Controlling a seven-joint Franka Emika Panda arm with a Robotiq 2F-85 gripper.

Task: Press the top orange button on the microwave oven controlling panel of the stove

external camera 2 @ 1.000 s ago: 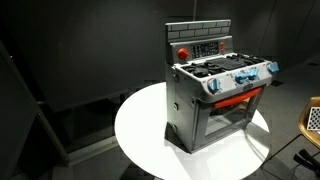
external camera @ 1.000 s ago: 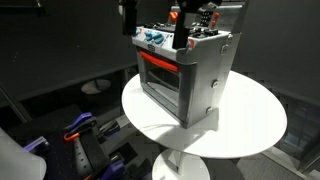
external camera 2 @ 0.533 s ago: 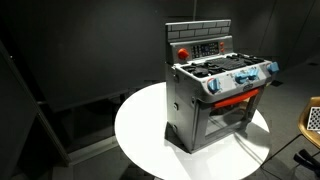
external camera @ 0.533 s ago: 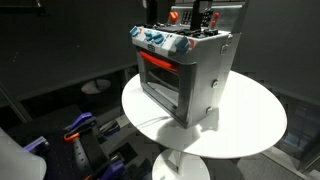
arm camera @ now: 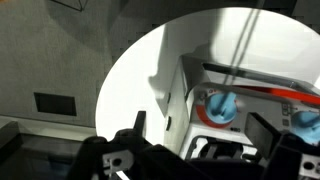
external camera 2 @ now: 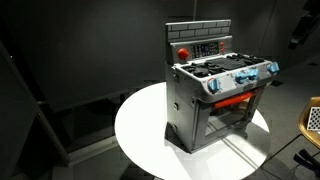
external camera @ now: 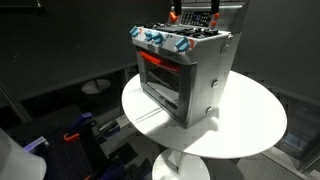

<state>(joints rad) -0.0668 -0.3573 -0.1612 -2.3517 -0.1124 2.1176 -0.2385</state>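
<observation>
**Jaws hang open above the desk, clear of the stove**

The grey toy stove (external camera: 190, 85) stands upright on the round white desk (external camera: 250, 125). Its row of blue-white knobs (external camera: 160, 40) runs along the front edge, with the red-orange oven door handle (external camera: 158, 68) below them. In an exterior view the stove (external camera 2: 215, 105) sits near the middle of the desk (external camera 2: 140, 130). The microwave oven controlling panel (external camera 2: 205, 47) is a small dark rectangle on the upright back wall behind the cooktop, with a round red spot just beside it. The panel (external camera: 198, 15) also shows at the very top edge of an exterior view. Its single buttons are too small to tell apart.

A dark part of the arm (external camera 2: 300, 30) shows at the upper corner of an exterior view, well apart from the stove.

In the wrist view the jaws stand wide apart with nothing held. Their dark fingers (arm camera: 137, 128) frame a knob (arm camera: 222, 103) and bare desk (arm camera: 150, 70) below. They touch nothing.
</observation>
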